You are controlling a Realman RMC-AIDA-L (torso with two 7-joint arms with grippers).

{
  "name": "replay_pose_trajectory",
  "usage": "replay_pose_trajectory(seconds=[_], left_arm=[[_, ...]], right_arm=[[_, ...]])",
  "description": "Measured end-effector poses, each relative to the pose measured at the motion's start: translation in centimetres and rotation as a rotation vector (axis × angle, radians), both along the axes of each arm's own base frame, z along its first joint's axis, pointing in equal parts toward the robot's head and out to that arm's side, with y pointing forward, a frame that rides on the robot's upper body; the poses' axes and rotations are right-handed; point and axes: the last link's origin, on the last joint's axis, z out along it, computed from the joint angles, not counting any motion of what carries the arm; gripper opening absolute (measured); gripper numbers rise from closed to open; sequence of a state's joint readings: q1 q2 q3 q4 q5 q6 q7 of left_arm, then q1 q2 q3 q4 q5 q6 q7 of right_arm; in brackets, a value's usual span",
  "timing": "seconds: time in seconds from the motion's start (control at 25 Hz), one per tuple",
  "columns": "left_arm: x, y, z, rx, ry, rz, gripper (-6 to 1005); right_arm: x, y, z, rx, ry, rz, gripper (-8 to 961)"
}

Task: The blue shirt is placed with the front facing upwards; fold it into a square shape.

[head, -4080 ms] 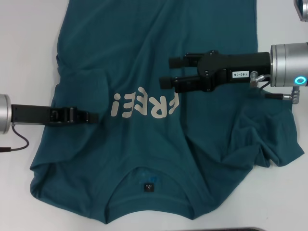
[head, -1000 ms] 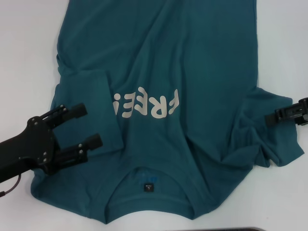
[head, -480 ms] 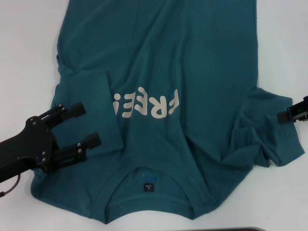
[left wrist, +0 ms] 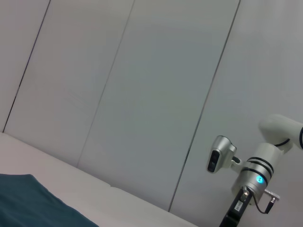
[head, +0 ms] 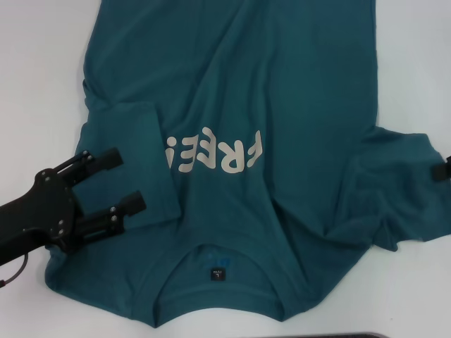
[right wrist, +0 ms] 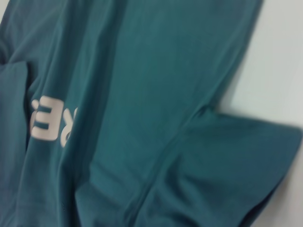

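The blue shirt (head: 282, 91) lies front up on the white table (head: 35, 63), with its collar and dark tag (head: 218, 273) nearest me. The pale "FREE" lettering (head: 215, 153) reads upside down. Its left sleeve (head: 130, 141) is folded in over the chest, and its right sleeve (head: 394, 190) lies rumpled out to the side. My left gripper (head: 116, 182) hovers open over the shirt's left shoulder, beside the folded sleeve, holding nothing. Only a dark tip of my right gripper (head: 443, 170) shows at the view's right edge, over the right sleeve. The right wrist view looks down on the shirt (right wrist: 156, 94) and that sleeve (right wrist: 246, 165).
Bare white table (head: 416, 70) flanks the shirt on both sides. A dark strip (head: 352, 336) runs along the table's near edge. The left wrist view shows a panelled wall (left wrist: 142, 94), a corner of the shirt (left wrist: 28, 203) and my right arm (left wrist: 253, 182) farther off.
My right gripper has drawn away to the right, almost out of the head view. The left gripper has opened and risen. The shirt's right sleeve lies farther out to the right than before.
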State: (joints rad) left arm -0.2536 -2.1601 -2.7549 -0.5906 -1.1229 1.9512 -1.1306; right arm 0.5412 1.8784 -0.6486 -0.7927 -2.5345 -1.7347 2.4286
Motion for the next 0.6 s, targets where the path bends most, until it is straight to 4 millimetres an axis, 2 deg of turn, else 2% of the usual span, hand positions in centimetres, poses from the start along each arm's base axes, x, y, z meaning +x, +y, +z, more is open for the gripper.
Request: replay_pose_trajectory(seconds=[0.36, 0.6], left_arm=[[-0.2, -0.4, 0.1, 0.008, -0.009, 0.018, 874], [-0.3, -0.5, 0.2, 0.018, -0.016, 0.024, 874]], right_arm=[[-0.1, 0.7, 1.5, 0.050, -0.024, -0.016, 14], [0.6, 0.7, 2.5, 0.071, -0.075, -0.055, 15]])
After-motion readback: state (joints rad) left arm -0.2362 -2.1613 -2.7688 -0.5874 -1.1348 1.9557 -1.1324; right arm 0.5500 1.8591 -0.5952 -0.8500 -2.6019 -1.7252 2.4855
